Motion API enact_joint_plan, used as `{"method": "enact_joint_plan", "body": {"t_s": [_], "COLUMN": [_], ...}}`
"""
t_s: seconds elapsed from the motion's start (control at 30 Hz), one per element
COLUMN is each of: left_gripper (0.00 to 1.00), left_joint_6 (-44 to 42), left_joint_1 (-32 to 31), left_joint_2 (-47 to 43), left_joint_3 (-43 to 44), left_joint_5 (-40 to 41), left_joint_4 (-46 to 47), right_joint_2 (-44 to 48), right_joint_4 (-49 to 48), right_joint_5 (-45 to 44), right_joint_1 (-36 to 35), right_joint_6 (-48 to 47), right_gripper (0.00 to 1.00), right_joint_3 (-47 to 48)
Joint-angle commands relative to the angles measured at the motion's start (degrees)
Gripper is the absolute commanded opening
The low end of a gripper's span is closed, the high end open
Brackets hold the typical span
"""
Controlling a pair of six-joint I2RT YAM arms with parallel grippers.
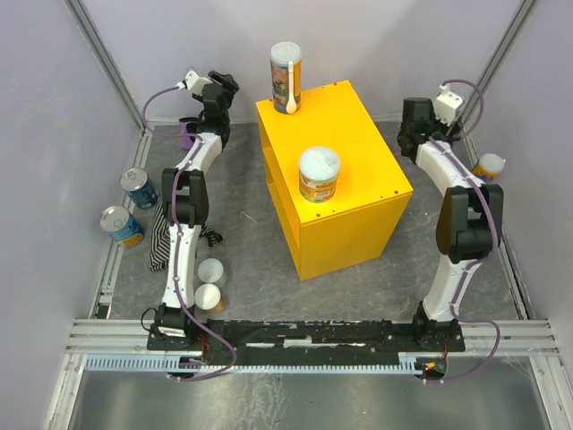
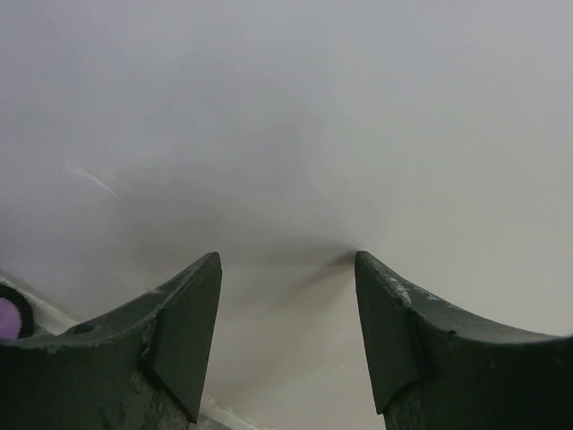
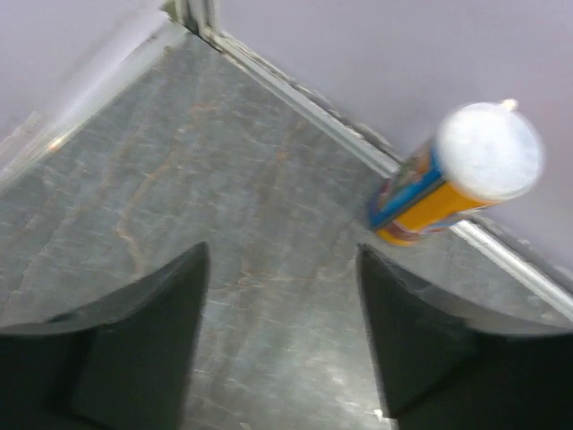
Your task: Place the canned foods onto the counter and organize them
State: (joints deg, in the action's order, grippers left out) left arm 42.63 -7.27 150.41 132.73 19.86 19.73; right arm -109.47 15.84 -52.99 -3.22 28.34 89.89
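The yellow counter (image 1: 345,202) stands mid-table. On its top are a tall colourful tube (image 1: 286,76) at the back left corner and a short orange tub with a pale lid (image 1: 319,175) near the front left corner. Two blue-labelled tins (image 1: 139,188) (image 1: 121,226) stand at the left edge. Two pale-lidded tubs (image 1: 211,271) (image 1: 208,296) sit by the left arm's base. An orange can (image 1: 489,167) stands at the right wall and also shows in the right wrist view (image 3: 457,175). My left gripper (image 2: 286,260) is open and empty, facing the back wall. My right gripper (image 3: 282,249) is open and empty over the floor, left of that can.
A striped black-and-white cloth (image 1: 161,235) lies under the left arm. A purple container (image 1: 186,134) sits at the back left. A white spoon (image 1: 293,94) leans on the tall tube. Grey walls enclose the back and sides, with a metal rail (image 3: 358,134) along the floor edge.
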Motion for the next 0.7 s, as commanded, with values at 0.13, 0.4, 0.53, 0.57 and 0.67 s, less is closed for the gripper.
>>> {"method": "enact_joint_plan", "body": {"t_s": [0.13,0.4,0.53,0.57,0.67], "left_gripper": [0.68,0.67,0.67,0.67,0.68], "left_joint_6": [-3.8,-5.1,-4.7,-4.5,-4.3], "left_joint_1": [-2.0,-2.1,-2.1,-2.1,-2.2], "left_joint_2": [-1.8,-4.2,-4.5,-4.5,-4.5], "left_joint_3": [1.1,-2.5,-3.4,-3.5,-3.7], "left_joint_5": [1.3,1.7,1.5,1.4,1.2], "left_joint_4": [6.1,7.1,7.4,7.5,7.6], "right_joint_2": [-5.1,-1.0,3.7,4.9,7.9], "right_joint_4": [-11.8,-10.9,-16.3,-17.2,-18.7], "right_joint_5": [-5.8,0.5,2.0,2.4,3.1], "right_joint_1": [-1.6,-0.4,0.8,1.7,5.0], "right_joint_6": [-16.9,-21.0,-27.1,-28.1,-28.6], "right_gripper": [0.54,0.50,0.38,0.33,0.16], "right_joint_3": [5.1,0.0,-7.8,-9.8,-13.6]}}
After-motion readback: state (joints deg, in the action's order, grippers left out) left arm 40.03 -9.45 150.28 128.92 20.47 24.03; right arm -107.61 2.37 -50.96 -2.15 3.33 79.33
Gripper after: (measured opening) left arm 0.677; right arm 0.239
